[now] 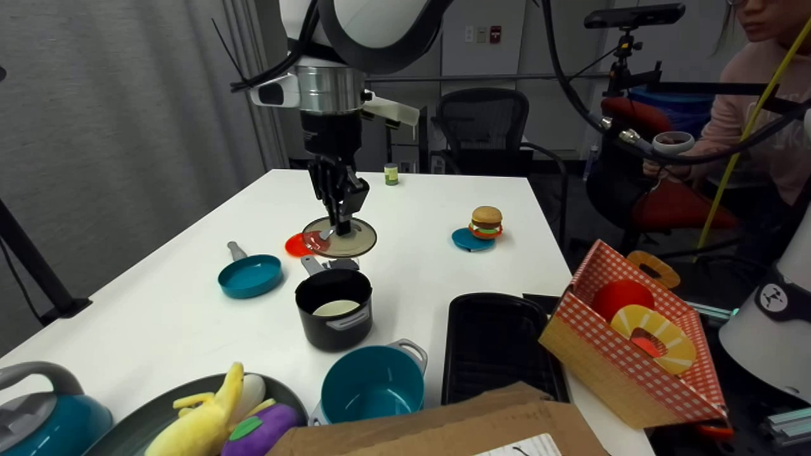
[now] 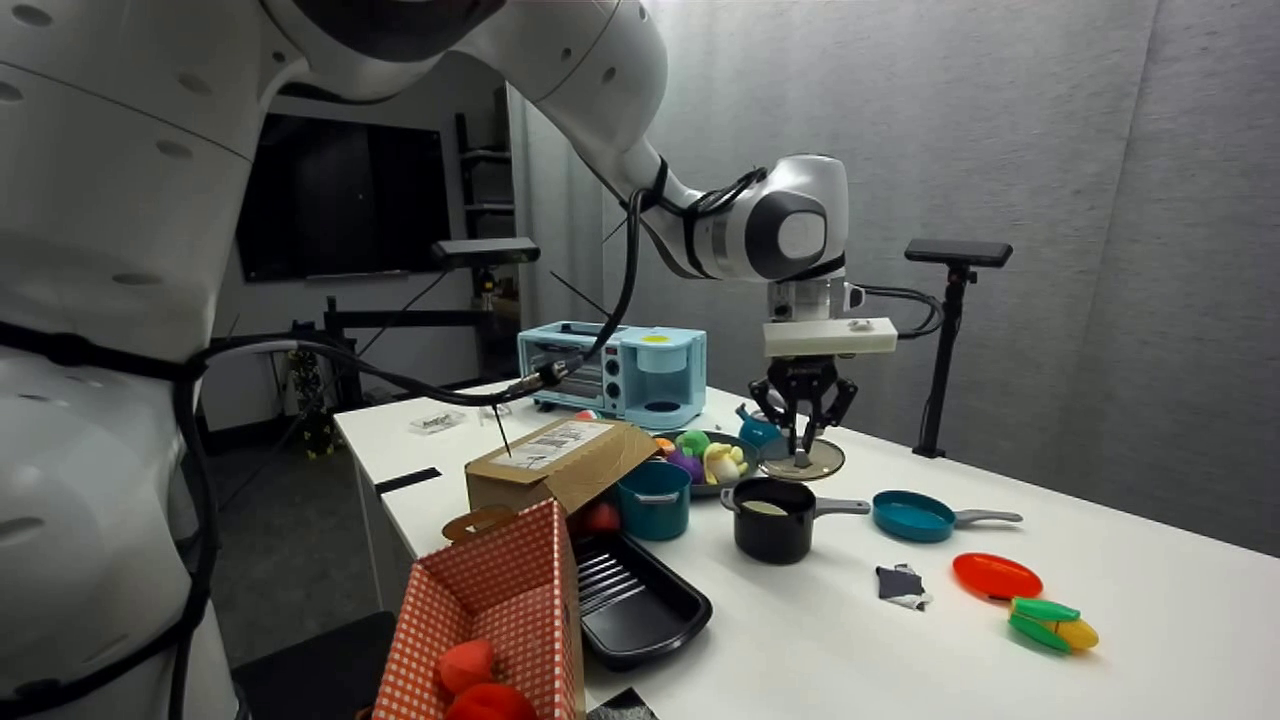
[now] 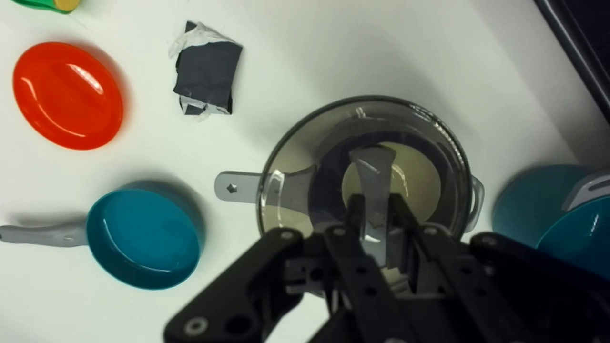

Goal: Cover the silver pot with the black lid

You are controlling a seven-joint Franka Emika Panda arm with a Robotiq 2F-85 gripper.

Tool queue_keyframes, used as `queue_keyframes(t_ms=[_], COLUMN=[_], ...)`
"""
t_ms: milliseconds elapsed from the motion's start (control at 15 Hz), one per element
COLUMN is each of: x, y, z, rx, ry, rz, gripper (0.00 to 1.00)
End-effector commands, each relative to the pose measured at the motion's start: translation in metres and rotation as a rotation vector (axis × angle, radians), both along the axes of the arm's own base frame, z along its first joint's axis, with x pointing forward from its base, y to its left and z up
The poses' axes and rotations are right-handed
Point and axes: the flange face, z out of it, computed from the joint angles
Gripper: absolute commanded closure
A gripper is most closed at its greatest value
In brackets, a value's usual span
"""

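We have bare desk [image 1: 412, 310] running from the pot [image 1: 323, 330] to the black tray [image 2: 648, 603], a way we could pass. Off the pot's long handle [image 3: 238, 186], we find a lane between the dark scrap [image 3: 209, 71] and the teal pan [image 3: 143, 236]. Opposite that handle, the teal bowl [image 2: 655, 505] blocks us, just beside. Above the pot, our tool [image 2: 801, 448] and the lid [image 1: 360, 244] take up the room.

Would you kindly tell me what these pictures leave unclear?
Lower part of the lid: mostly behind the gripper, wrist view.
Toy corn: cut by the top edge, wrist view.
Kettle: cut by left edge, in an exterior view.
Box label: wording too small in an exterior view.
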Motion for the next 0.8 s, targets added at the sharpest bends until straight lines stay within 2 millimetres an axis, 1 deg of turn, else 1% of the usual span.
queue_keyframes(t_ms=[0,733], x=[0.0070,0.0087], y=[-0.0025,-0.0029], z=[0.0047,0.0037], rx=[-0.019,-0.025], ry=[0.033,0.117], rz=[0.016,0.130], gripper=[0.96,0.96])
